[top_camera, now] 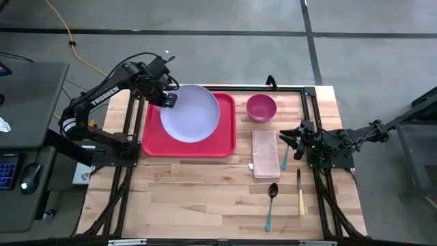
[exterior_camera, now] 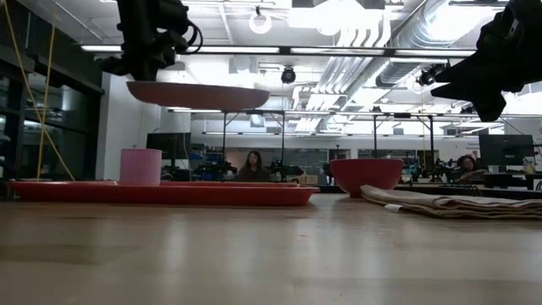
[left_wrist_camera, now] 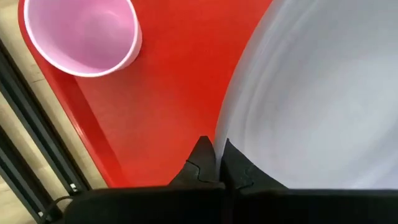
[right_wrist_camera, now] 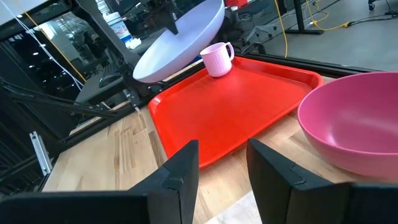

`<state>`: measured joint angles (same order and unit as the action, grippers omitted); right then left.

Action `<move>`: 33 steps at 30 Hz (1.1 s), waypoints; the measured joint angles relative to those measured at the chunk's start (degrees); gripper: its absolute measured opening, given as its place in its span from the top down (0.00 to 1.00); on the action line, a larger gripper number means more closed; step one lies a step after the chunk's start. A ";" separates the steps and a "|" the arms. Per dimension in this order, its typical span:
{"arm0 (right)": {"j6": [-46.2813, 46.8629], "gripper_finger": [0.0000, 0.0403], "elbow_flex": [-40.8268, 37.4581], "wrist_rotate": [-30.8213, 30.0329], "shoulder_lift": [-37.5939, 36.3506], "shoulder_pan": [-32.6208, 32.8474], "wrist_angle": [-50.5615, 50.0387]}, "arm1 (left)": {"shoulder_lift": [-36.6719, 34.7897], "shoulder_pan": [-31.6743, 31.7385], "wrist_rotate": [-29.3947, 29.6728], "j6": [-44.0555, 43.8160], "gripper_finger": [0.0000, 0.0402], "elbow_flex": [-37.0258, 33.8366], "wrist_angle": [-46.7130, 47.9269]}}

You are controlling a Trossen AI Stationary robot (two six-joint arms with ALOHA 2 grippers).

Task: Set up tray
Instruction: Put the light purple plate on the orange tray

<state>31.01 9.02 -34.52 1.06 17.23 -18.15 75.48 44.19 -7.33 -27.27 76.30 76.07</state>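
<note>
L arm reaches in from the desk's left edge, elbow bent, forearm angled toward the far side. Left pincer [top_camera: 166, 100] is raised off the desk, fingers [left_wrist_camera: 205, 163] pinched tight on the rim of a lavender plate [top_camera: 191, 113], carried clear of the surface. R arm is raised at the desk's right edge, stretched inward. Right pincer [top_camera: 295, 139] idle, fingers [right_wrist_camera: 180, 169] apart, nothing between them.

"TROSSEN", seemingly, on left arm [top_camera: 102, 98]
</note>
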 joint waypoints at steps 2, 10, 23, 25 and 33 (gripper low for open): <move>0.02 0.72 -0.01 0.00 0.00 -0.01 -0.01 | -0.04 0.25 -0.51 0.03 0.97 -0.85 -0.31; 0.02 0.72 0.00 0.00 0.00 -0.01 -0.01 | -0.02 0.17 -1.24 0.00 0.97 -3.10 -1.88; 0.02 0.72 0.01 -0.02 0.00 0.00 -0.02 | 0.00 0.17 1.27 -2.46 0.97 -3.35 -3.12; 0.02 0.72 -0.01 0.00 0.00 -0.01 -0.02 | 0.00 0.16 1.58 -3.76 0.97 -3.35 -3.14; 0.02 0.72 -0.01 -0.02 0.00 -0.02 -0.02 | 0.00 0.06 2.22 -9.37 0.97 -3.35 -2.66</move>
<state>31.03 9.02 -34.54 1.06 17.22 -18.17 75.48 44.25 -5.10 -36.64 72.95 73.41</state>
